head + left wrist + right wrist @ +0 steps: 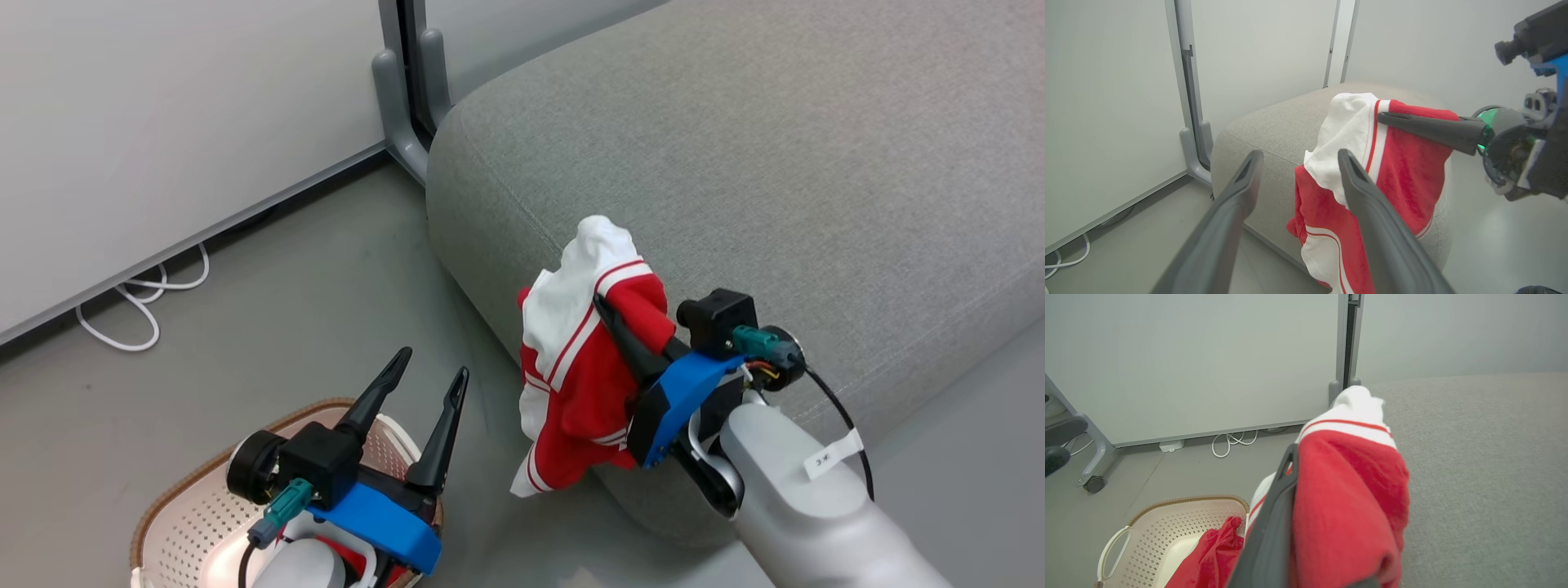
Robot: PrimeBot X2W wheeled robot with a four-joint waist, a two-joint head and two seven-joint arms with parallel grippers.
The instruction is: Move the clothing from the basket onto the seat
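One finger of the right gripper (612,314) is covered by the striped garment (571,359). The basket (184,494) is cut off at the bottom edge and partly hidden by the left gripper (433,363).

Soft, even indoor light, bright and apparently from overhead, leaves no hard shadows; just a faint darker band lies on the floor (326,286) under the edge of the seat (735,163). The bottom of the basket (188,523) glares pale in the head view. Both wrist views bow straight lines near their edges. Close to the lens, the fingers (1224,228) of the left gripper (1300,156) look soft, and the clothing (1347,506) blurs into saturated red.
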